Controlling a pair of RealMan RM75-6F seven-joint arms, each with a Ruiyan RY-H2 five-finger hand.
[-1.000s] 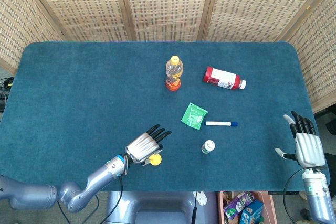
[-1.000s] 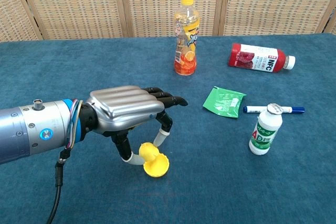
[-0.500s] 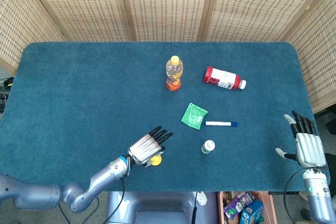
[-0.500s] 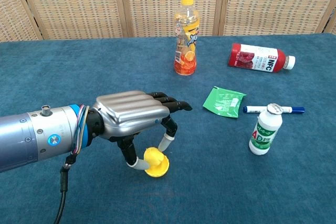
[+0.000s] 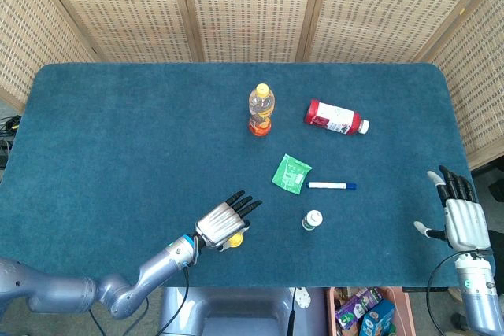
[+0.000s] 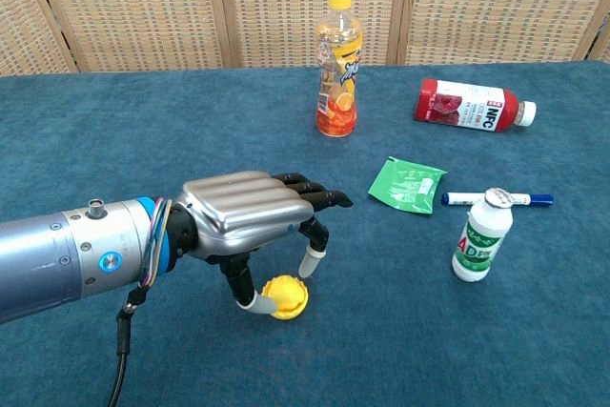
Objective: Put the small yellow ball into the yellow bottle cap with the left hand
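Hovering low over the blue cloth-covered table (image 6: 114, 131), my left hand (image 6: 250, 221) arches above the small yellow ball (image 6: 282, 292), which sits in the yellow bottle cap (image 6: 289, 308) near the front edge. My thumb tip touches the ball's left side, while a forefinger (image 6: 312, 257) hangs just to its right, apart from it; the other fingers stretch forward, spread and holding nothing. From the head view the same hand (image 5: 220, 224) covers most of the ball and cap, so only a yellow sliver (image 5: 234, 241) shows beneath it.

My right hand (image 5: 456, 219) hangs above the table's far right edge, fingers apart and empty.

Further back stands an upright clear bottle of orange drink with a yellow lid (image 6: 338, 68), and a red juice bottle (image 6: 469, 105) lies on its side to the right. Nearer lie a green foil sachet (image 6: 407, 184), a white marker with a blue cap (image 6: 496, 199) and a small white bottle with green lettering (image 6: 482, 234), upright just in front of the marker.
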